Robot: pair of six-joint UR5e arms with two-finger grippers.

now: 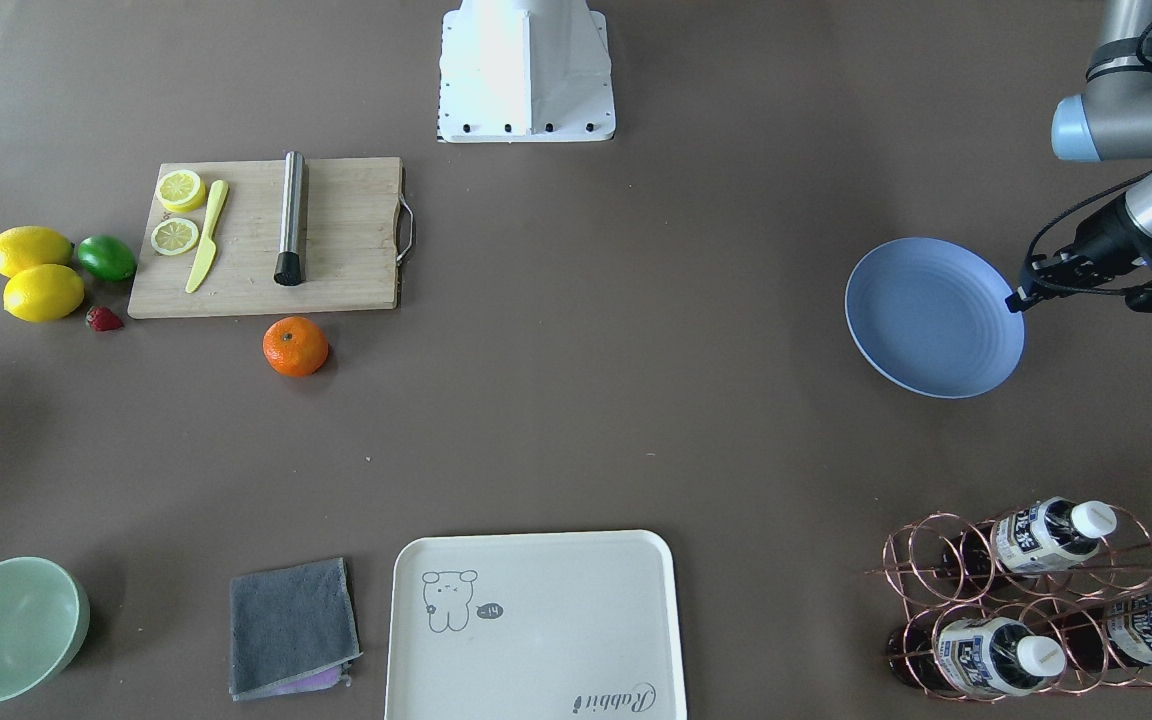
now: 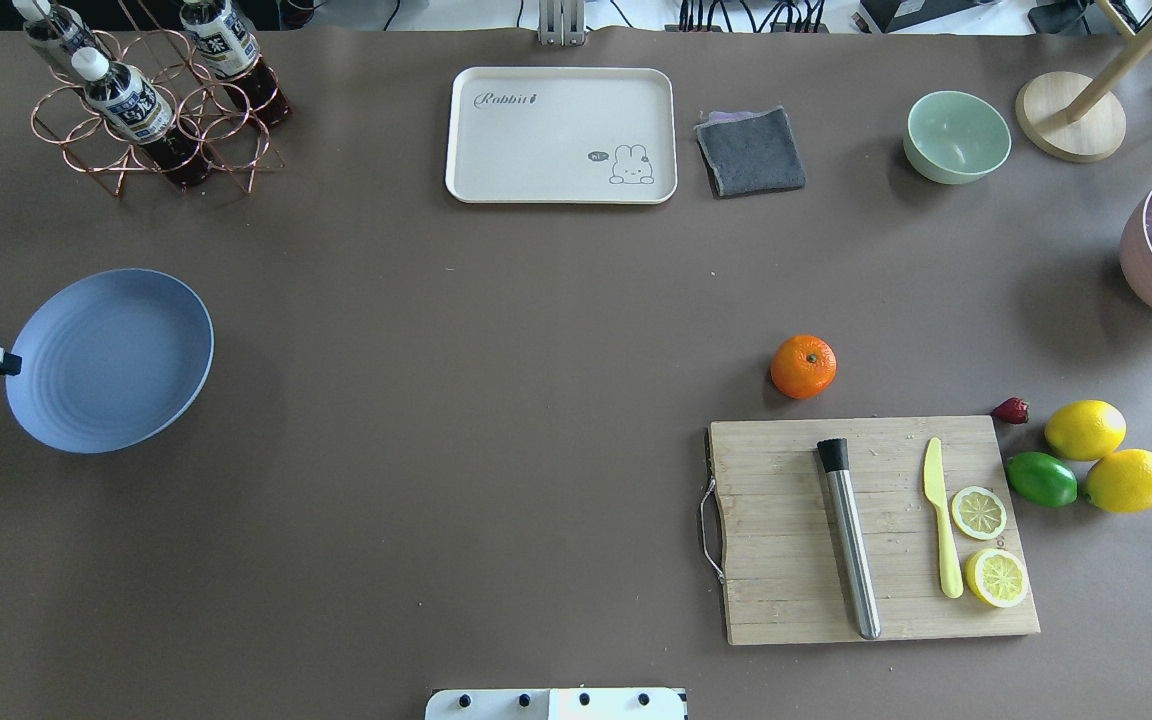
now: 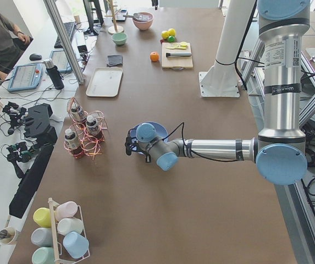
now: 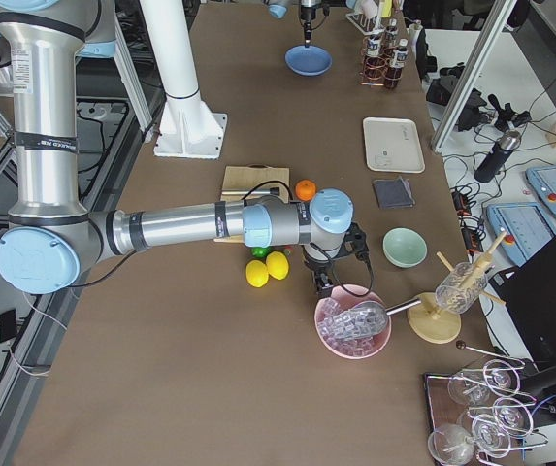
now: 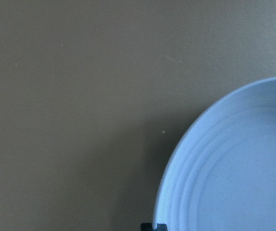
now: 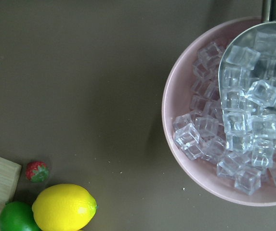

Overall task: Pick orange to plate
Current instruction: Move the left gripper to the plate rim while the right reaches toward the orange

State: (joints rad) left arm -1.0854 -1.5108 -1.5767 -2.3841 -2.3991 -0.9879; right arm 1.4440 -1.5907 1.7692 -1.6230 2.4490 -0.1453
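Jaws on right gripper (image 4: 324,283) hanging over ice bowl (image 2: 1151,268), far right of bench (image 2: 496,400); can't tell if clenched or released. Left gripper (image 1: 1018,298) sitting at plate (image 2: 106,350) rim, closed on it. Orange (image 2: 803,366) lying just beyond cutting board (image 2: 786,540), left of right jaws, so right arm nearer. Plate sitting far left, well apart.

Bright orange (image 2: 803,366) sits on the table — blue plate (image 2: 111,358) well apart, empty.

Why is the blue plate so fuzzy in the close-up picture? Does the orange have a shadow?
Left wrist view: the plate sits very near the camera, so its rim looks soft, with a dark shadow on the table beside it. Overhead view: the orange is sharp, with only a faint shadow. Right wrist view: the ice cubes glint brightly.
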